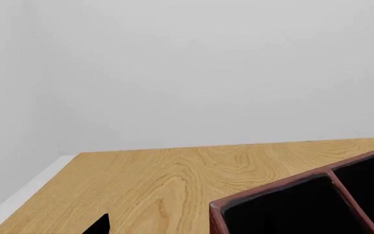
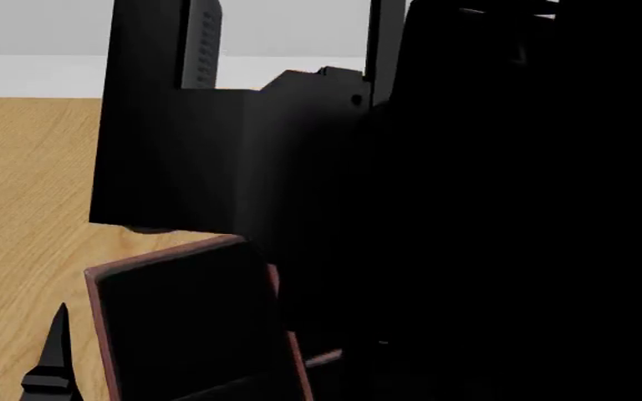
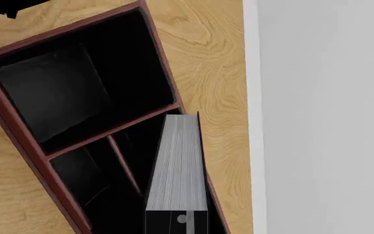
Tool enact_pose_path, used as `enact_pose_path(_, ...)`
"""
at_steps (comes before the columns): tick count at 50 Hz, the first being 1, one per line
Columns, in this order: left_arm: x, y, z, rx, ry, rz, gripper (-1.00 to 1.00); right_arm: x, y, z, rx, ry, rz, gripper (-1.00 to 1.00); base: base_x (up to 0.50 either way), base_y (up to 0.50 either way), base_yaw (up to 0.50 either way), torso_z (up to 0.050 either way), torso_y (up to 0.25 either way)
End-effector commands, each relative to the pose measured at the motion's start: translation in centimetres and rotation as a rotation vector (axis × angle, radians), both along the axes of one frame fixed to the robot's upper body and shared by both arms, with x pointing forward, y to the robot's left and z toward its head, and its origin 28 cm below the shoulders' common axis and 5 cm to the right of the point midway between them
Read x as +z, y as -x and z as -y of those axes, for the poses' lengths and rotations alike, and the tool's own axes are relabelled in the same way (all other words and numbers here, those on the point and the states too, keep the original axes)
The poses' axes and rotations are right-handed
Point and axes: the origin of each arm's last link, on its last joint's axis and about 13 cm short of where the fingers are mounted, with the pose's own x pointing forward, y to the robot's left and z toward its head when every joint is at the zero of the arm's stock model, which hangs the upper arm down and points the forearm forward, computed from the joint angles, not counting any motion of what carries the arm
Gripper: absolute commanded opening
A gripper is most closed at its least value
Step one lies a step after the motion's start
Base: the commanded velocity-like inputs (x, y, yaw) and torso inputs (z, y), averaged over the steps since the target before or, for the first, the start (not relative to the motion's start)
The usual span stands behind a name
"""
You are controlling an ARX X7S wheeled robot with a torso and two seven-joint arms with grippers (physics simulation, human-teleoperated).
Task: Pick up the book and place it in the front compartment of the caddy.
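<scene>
Above the caddy [image 3: 76, 92], seen from the right wrist, the book [image 3: 177, 165] hangs page-edge up, pinched at its near end by the right tool [image 3: 177, 222]; held on edge, it seems, so the thin slab can slip between dividers; it hovers over a narrow cell beside the rim, by the wooden surface [image 3: 213, 63]; whether that cell is the front one I cannot tell; the left tool's state I cannot tell.

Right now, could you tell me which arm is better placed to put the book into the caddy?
Right: its wrist view shows the book held directly over the caddy. The left wrist view shows no book.
</scene>
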Motion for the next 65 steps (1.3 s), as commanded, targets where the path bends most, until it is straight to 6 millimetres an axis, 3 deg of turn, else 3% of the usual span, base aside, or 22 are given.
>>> enact_pose_path(1, 0.2, 0.0, 0.0, -0.017, 0.016, 0.016, 1.0, 2.0, -1.0, -0.4, 0.039, 0.005, 0.115, -1.0, 0.0, 0.0, 0.0, 0.0, 0.0)
enact_pose_path(33, -0.2, 0.0, -0.3, -0.004, 0.013, 0.012, 1.0, 4.2, -5.7, -0.8, 0.124, -0.042, -0.026, -1.0, 0.0, 0.0, 0.0, 0.001, 0.001)
enact_pose_path(65, -0.2, -0.1, -0.4, -0.003, 0.01, 0.009, 1.0, 2.5, -7.4, -2.7, 0.148, 0.183, -0.142, -1.0, 0.0, 0.0, 0.0, 0.0, 0.001)
